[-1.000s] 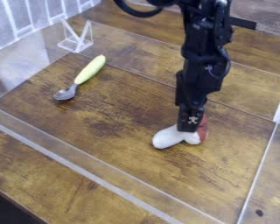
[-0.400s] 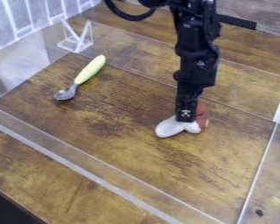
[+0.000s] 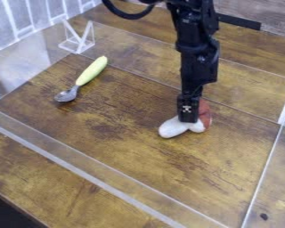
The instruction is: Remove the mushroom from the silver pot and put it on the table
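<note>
The mushroom lies on its side on the dark wood table, white stem pointing left and reddish cap at the right. My gripper hangs straight down just above it, fingers closed on the mushroom's middle, holding it. The black arm rises from there to the top of the frame. The silver pot is out of view.
A silver spoon with a yellow-green handle lies at the left. A clear acrylic bracket stands at the back left. Low clear acrylic walls run along the front and right of the tabletop.
The gripper has lifted slightly and shifted toward the back, still right over the mushroom. The mushroom has moved back along with it.
</note>
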{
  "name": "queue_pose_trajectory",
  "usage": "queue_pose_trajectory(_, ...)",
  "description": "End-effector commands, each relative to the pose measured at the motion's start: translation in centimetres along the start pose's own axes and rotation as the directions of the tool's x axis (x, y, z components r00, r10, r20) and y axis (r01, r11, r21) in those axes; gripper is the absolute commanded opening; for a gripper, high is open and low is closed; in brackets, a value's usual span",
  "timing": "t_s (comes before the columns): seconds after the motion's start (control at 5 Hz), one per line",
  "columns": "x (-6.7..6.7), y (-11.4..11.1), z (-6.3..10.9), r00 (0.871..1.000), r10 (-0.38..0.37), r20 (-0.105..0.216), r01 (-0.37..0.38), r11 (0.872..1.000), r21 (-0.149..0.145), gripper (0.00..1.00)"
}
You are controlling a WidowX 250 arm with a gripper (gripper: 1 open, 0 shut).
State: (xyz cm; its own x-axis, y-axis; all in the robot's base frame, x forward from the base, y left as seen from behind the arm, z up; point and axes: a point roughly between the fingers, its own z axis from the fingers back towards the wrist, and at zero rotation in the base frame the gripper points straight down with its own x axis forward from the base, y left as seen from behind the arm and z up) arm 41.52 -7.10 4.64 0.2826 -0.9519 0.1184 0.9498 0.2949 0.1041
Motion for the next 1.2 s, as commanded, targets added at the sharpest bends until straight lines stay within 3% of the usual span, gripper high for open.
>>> queue_pose_trajectory(0.0,-0.8,1.6,2.6,0.998,0.06,0.032,-0.062,0.996,0.068,1.0)
queue_pose_trajectory(0.2,-1.2,1.8,3.4,0.993,0.113,0.041,-0.116,0.991,0.07,1.0)
queue_pose_trajectory(0.4,-1.5,1.8,3.6,0.993,0.107,0.054,-0.11,0.992,0.063,1.0)
queue_pose_trajectory(0.8,-1.0,2.0,4.0,0.981,0.186,0.058,-0.192,0.974,0.121,1.0)
queue_pose_trajectory(1.0,-0.9,2.9,4.8,0.981,0.183,0.068,-0.191,0.971,0.145,1.0)
